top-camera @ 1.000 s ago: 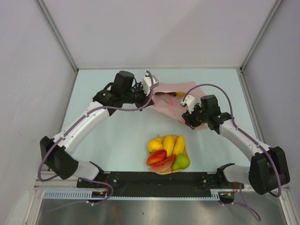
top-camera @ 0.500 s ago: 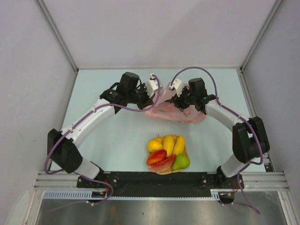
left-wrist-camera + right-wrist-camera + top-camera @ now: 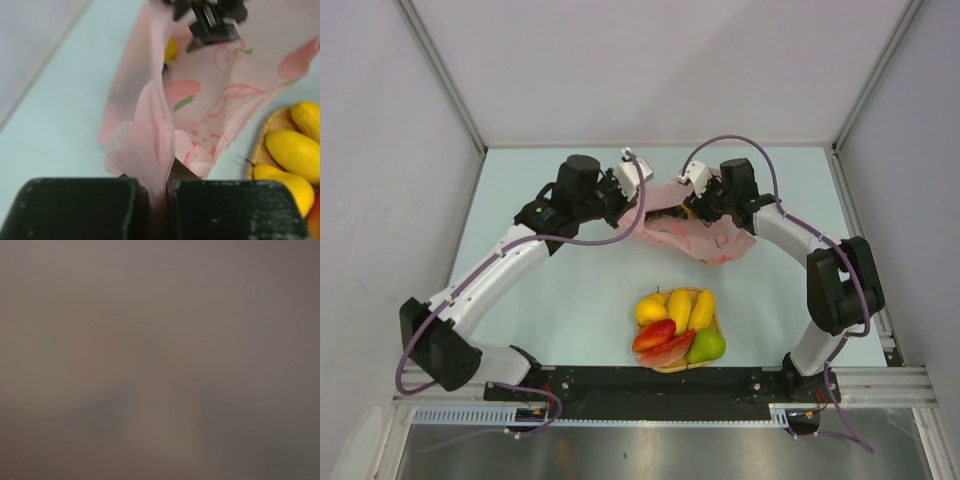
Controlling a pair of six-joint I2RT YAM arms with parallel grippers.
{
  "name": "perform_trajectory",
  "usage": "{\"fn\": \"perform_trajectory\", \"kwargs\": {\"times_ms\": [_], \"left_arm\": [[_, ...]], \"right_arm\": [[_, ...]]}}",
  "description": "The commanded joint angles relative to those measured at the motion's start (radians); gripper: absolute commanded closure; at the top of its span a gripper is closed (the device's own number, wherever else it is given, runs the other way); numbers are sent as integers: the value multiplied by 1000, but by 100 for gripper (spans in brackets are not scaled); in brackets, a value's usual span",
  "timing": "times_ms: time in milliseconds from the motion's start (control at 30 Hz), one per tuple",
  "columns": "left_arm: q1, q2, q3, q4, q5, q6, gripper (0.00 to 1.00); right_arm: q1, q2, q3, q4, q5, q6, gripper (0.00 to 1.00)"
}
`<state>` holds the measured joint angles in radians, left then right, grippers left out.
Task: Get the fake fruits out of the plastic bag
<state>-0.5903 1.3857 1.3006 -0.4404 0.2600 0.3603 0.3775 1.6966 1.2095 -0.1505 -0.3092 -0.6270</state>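
Here, both arms bend inward to the top view's upper centre. The left claw (image 3: 159,187) is pinched tight on the rim of the plastic bag (image 3: 712,240). The right claw (image 3: 698,203) pokes at its mouth, grip unreadable. A yellow fruit (image 3: 171,48) shows inside.

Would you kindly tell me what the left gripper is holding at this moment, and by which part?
The left gripper is shut on the plastic bag, pinching a gathered fold of film at the edge of its opening.

Only a blurred grey-brown haze shows, faintly pink at left.
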Motion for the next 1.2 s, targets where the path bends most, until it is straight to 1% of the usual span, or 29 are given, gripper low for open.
{"fn": "perform_trajectory", "kwargs": {"times_ms": [0,67,200,233,300,333,367,500,567,600,633,667,733,767,800,833,867,900,933,967,1000,1033,1067,1167], "left_arm": [[6,-80,67,174,-194,-86,99],[6,-68,94,164,-200,-115,100],[7,-57,111,163,-121,-150,100],[7,-56,109,173,-114,-158,100],[7,-51,106,180,-105,-175,99],[7,-47,106,184,-102,-178,100],[7,-42,106,186,-100,-181,100],[6,-31,114,184,-91,-179,100],[6,-28,109,183,-88,-176,100],[6,-25,103,178,-90,-175,100],[7,-25,100,171,-94,-170,100],[7,-27,95,167,-100,-169,100],[7,-40,74,170,-110,-162,100],[6,-45,63,172,-110,-156,100],[6,-48,45,172,-114,-156,100],[7,-54,37,170,-119,-155,100],[6,-56,28,169,-120,-155,99],[7,-57,11,169,-119,-155,100],[7,-56,5,170,-117,-155,100],[7,-54,2,172,-111,-155,100],[7,-51,2,173,-110,-161,100],[6,-50,3,175,-111,-164,100],[7,-44,6,175,-108,-165,100],[9,-31,17,184,-126,-167,100]], "right_arm": [[21,28,36,114,53,-43,39],[31,23,36,106,42,-62,39],[37,11,30,89,10,-105,43],[43,11,28,85,9,-141,45],[49,11,25,60,2,-187,50],[63,11,18,48,-1,-229,53],[75,9,10,39,7,-303,57],[112,21,-40,97,105,-450,62],[139,28,-86,139,186,-515,65],[144,22,-106,225,235,-548,62],[146,2,-119,261,255,-530,55],[143,-12,-122,278,269,-501,42],[138,-66,-123,260,283,-432,32],[133,-84,-123,246,279,-410,25],[123,-103,-123,220,260,-357,23],[117,-129,-122,203,237,-338,21],[110,-173,-123,178,205,-324,13],[104,-201,-123,125,150,-309,9],[103,-219,-123,109,124,-257,1],[100,-257,-123,70,98,-232,0],[98,-273,-123,45,32,-220,0],[103,-284,-123,17,0,-223,0],[113,-294,-123,-42,-25,-234,0],[150,-322,-123,-133,-85,-298,0]]}}
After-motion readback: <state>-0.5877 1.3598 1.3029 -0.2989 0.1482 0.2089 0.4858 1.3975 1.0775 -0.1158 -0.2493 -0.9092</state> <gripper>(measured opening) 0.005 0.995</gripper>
